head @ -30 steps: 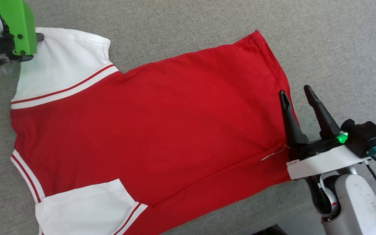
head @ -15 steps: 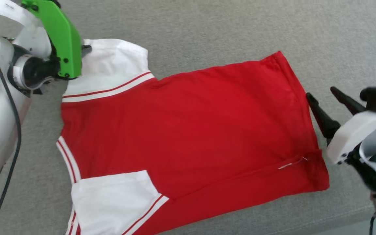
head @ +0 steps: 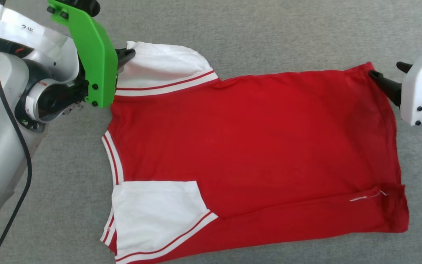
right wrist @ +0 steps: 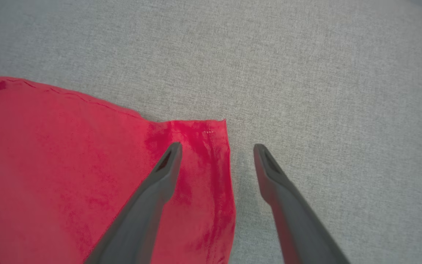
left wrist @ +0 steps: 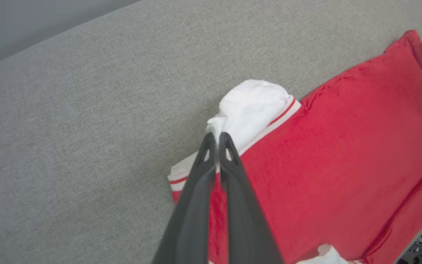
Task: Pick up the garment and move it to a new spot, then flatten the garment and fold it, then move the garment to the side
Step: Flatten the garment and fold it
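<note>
Garment lies spread on a grey woven-fabric surface, filling the middle of the head view. Its neck end is toward frame left and its hem toward frame right. The upward face is plain red. One white sleeve sits at upper left, with striped trim where it meets the body. The second white sleeve is at lower left, folded in over the red body. A long crease runs along the lower side of the body, with a short white thread lying on it near the lower right corner. The left gripper comes in from upper left behind a green bracket. In the left wrist view the left gripper has its jaws pressed together, pinching the outer edge of the upper sleeve. The white cloth is bunched into a small hump just past the tips, and the red body runs off to the frame's right. The right gripper is at the upper right edge, carried on a white bracket, at the garment's upper hem corner. In the right wrist view the right gripper has its jaws spread wide. One finger lies over the red hem corner, the other finger over bare grey fabric, so the hem edge falls between them. Whether that finger touches the cloth cannot be told. A black cable hangs along the left forearm at frame left.
</note>
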Available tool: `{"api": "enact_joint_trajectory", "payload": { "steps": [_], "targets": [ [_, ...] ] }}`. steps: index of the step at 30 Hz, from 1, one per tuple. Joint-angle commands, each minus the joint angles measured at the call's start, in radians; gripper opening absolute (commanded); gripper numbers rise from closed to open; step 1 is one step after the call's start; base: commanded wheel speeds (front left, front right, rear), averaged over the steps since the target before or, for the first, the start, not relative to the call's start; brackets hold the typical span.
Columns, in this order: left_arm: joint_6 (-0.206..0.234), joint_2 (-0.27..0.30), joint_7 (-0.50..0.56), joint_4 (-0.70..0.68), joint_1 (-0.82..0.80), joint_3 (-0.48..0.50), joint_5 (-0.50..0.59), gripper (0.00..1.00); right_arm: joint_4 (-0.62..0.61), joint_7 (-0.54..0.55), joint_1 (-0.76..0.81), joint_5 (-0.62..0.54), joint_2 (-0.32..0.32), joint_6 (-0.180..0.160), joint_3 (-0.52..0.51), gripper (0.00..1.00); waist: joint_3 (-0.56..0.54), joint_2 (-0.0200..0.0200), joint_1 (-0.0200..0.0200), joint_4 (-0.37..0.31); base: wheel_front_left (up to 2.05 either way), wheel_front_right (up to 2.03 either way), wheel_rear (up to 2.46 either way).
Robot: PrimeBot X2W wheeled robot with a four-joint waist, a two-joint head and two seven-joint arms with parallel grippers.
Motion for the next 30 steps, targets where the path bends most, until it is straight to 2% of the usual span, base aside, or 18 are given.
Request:
{"api": "enact_joint_trajectory", "payload": {
  "steps": [1,6,17,18,19,21,30],
  "targets": [
    [0.007,0.006,0.004,-0.021,0.018,0.002,-0.005,0.00,0.027,0.013,-0.029,0.004,-0.005,-0.001,0.013,1.00,0.037,-0.0001,0.0000,0.038,0.00,0.00,0.00],
    [0.015,0.006,0.006,-0.076,0.021,0.000,-0.006,0.00,0.112,0.049,-0.091,0.012,-0.012,-0.001,0.051,1.00,0.059,-0.0001,0.0000,0.062,0.00,0.00,0.00],
    [0.004,-0.005,-0.008,-0.096,0.021,-0.005,-0.009,0.00,0.224,0.034,-0.117,0.022,-0.015,-0.001,0.179,1.00,0.089,-0.0001,0.0000,0.090,0.00,0.00,0.00],
    [0.003,-0.005,-0.010,-0.092,0.022,-0.004,-0.010,0.00,0.232,0.034,-0.112,0.028,-0.011,-0.001,0.186,0.76,0.089,-0.0001,0.0000,0.091,0.00,0.00,0.00],
    [0.001,-0.005,-0.013,-0.086,0.024,-0.004,-0.010,0.00,0.241,0.031,-0.107,0.035,-0.007,-0.001,0.192,0.44,0.088,-0.0001,0.0000,0.092,0.00,0.00,0.00],
    [-0.002,-0.005,-0.019,-0.074,0.027,-0.005,-0.009,0.00,0.251,0.021,-0.103,0.039,-0.007,-0.001,0.202,0.00,0.083,-0.0001,0.0000,0.093,0.00,0.00,0.00],
    [-0.016,-0.014,-0.078,0.000,0.066,-0.001,-0.012,0.00,0.287,-0.103,-0.099,0.046,-0.015,-0.001,0.167,0.00,0.015,-0.0001,0.0000,0.080,0.00,0.00,0.00]
  ]
}}
